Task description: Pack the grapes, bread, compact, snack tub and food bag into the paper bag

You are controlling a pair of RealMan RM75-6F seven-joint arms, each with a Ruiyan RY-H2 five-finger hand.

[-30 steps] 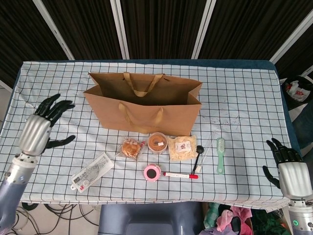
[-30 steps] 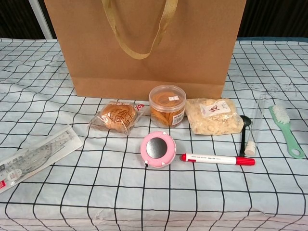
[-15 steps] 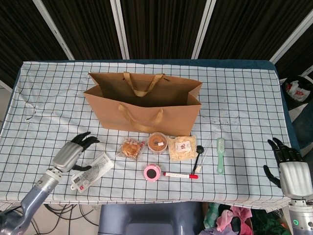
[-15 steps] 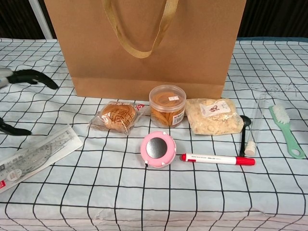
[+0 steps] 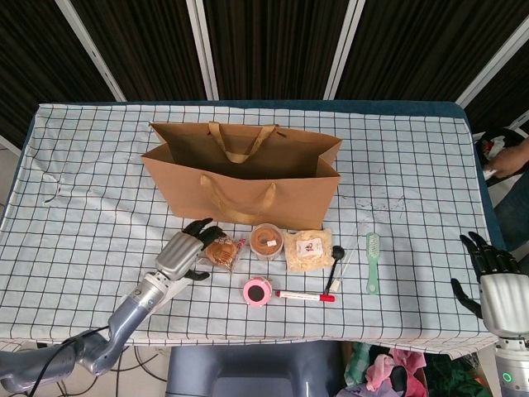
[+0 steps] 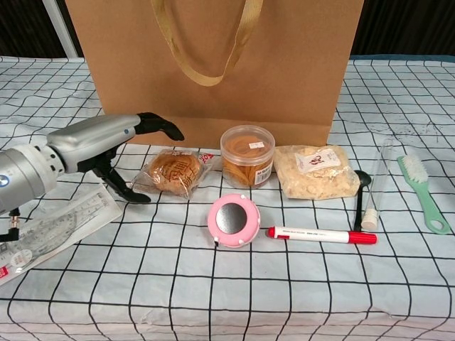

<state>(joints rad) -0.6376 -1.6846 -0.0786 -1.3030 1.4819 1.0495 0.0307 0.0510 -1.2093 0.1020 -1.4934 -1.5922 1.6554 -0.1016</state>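
Left robot hand (image 6: 106,145) open, fingers spread, just beside wrapped bread (image 6: 172,172). Then snack tub (image 6: 247,155) and food bag (image 6: 315,171) in a row before the upright paper bag (image 5: 241,175); pink compact (image 6: 233,220) nearer the tabletop (image 5: 413,165) edge. Right robot hand (image 5: 493,285) open, far right.

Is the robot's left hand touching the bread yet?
Apart. The chest view shows the left hand open beside the bread, with tablecloth visible between them.
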